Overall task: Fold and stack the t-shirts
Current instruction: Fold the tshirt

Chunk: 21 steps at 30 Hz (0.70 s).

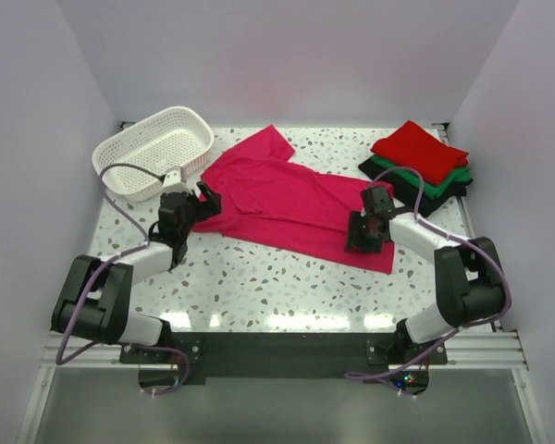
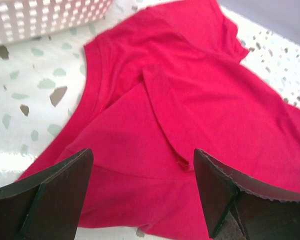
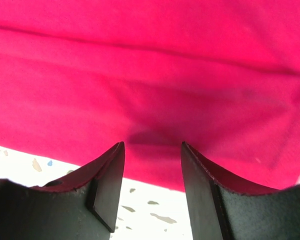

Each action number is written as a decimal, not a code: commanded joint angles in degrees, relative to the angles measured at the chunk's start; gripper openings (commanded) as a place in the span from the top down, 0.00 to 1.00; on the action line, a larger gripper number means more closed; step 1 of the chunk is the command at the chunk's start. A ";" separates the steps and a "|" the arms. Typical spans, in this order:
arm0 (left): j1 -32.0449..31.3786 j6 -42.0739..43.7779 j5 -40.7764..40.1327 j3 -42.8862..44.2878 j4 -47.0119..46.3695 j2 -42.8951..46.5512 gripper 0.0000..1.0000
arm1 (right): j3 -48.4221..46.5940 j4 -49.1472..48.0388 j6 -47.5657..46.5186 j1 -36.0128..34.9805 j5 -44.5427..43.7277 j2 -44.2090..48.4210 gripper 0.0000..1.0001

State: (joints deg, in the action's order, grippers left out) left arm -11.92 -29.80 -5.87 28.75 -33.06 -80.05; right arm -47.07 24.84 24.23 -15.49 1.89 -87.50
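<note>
The magenta-pink t-shirt (image 1: 287, 199) lies spread out and partly folded on the table's middle, collar end to the left. It fills the left wrist view (image 2: 190, 100) and the right wrist view (image 3: 150, 75). My left gripper (image 1: 206, 202) is open at the shirt's left edge, near the collar, with cloth between the jaws in its own view (image 2: 142, 160). My right gripper (image 1: 363, 231) is open over the shirt's lower right hem (image 3: 152, 150). Folded red (image 1: 419, 148), green (image 1: 447, 183) and black (image 1: 425, 199) t-shirts sit stacked at the back right.
A white plastic lattice basket (image 1: 157, 148) stands at the back left, close behind my left gripper; its wall shows in the left wrist view (image 2: 45, 15). White walls enclose the speckled table (image 1: 259, 287) on three sides.
</note>
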 commanded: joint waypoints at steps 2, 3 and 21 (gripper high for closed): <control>-0.12 -4.03 3.84 -2.03 -4.56 -5.19 0.14 | -3.82 7.49 -0.76 -0.33 -4.26 4.18 0.47; -0.03 -5.25 4.28 -2.30 -5.08 -6.07 0.13 | -4.17 8.03 -0.76 -0.33 -4.70 4.62 0.47; 6.74 -8.96 10.79 -2.21 -9.92 -16.54 0.12 | 0.40 11.90 2.14 0.81 -10.95 6.21 0.44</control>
State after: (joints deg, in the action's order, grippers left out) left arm -6.48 -38.50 4.45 26.70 -44.60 -95.37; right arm -47.46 36.47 25.08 -15.31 -6.72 -80.44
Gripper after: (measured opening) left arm 0.874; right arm 0.551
